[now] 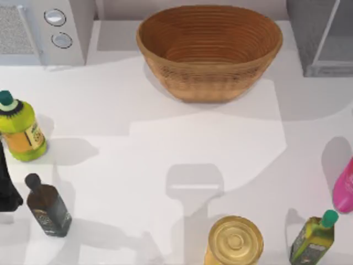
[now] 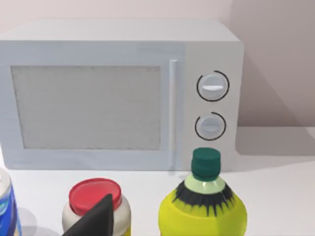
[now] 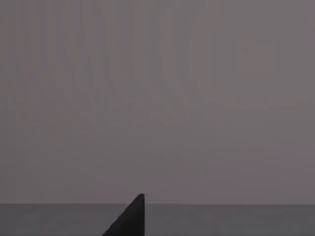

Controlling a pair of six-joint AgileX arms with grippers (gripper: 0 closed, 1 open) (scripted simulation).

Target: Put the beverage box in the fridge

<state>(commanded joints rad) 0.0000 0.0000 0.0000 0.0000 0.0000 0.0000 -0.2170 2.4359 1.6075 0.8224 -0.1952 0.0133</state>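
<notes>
The beverage box is out of view. The fridge (image 1: 311, 33), grey with a paler panel, stands at the back right corner of the table. My left arm (image 1: 7, 185) is at the far left edge, beside a dark bottle (image 1: 48, 207). A dark tip of my left gripper (image 2: 98, 219) shows in the left wrist view, in front of a red-lidded jar (image 2: 96, 199) and next to a yellow-green bottle (image 2: 204, 206). In the right wrist view a dark tip of my right gripper (image 3: 130, 219) shows against a flat grey surface.
A wicker basket (image 1: 209, 49) sits at the back middle, a microwave (image 1: 41, 30) with two knobs at the back left. A gold-lidded can (image 1: 234, 240), a green bottle (image 1: 314, 237) and a pink container (image 1: 345, 185) stand at the front right. A blue-white object (image 2: 6, 206) shows at the left wrist view's edge.
</notes>
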